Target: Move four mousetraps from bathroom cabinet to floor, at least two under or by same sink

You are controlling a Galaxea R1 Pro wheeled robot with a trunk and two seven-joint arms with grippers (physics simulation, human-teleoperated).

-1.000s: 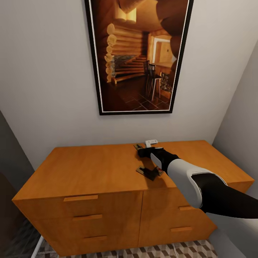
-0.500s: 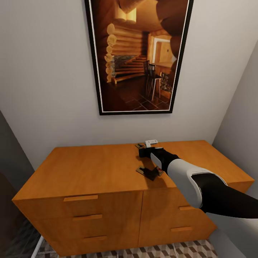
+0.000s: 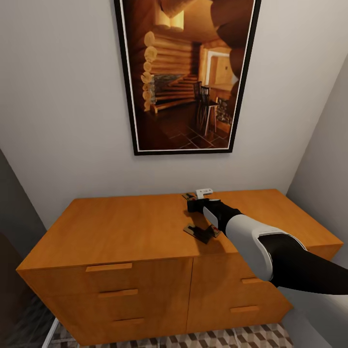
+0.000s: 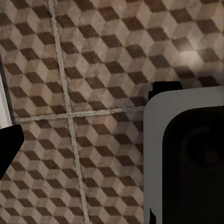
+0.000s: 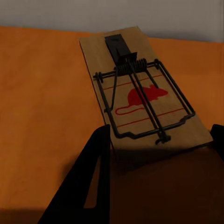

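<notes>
A tall framed picture [image 3: 186,77] hangs on the pale wall [image 3: 63,121], high above and beyond the claw [image 3: 192,205]. It has a thin black frame and a white inner line, and shows a log-cabin room with stairs, chairs and a lit doorway. A small white block [image 3: 204,192] is part of the claw. A grey side wall [image 3: 324,159] stands off to its right. Far to its left is a dark panel [image 3: 12,217], with a white bar [image 3: 50,333] low beside it.
</notes>
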